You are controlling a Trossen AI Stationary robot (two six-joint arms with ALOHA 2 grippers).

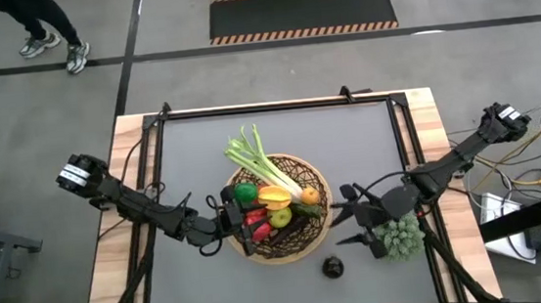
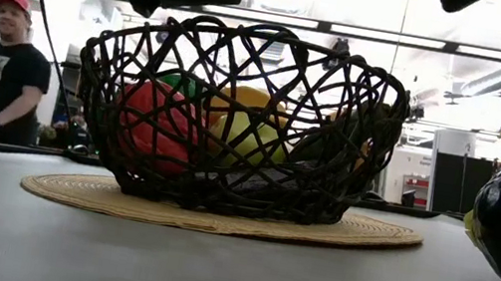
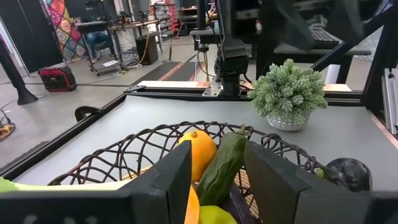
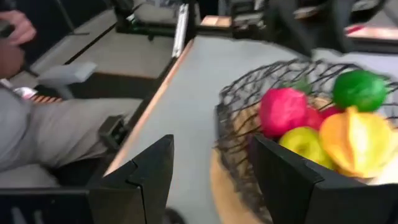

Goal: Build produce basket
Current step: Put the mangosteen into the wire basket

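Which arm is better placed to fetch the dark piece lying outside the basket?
Right, probably. The right gripper is open beside the basket, with the dark eggplant on the table on its side. The left gripper, also open, sits over the basket's opposite rim.

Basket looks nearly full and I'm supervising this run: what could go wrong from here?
The leek sticks out past the basket rim and might tip out if bumped. The eggplant lies on the table beside the plant, so the open right end effector could knock the plant when reaching. The open left end effector hovers at the rim and may nudge the basket.
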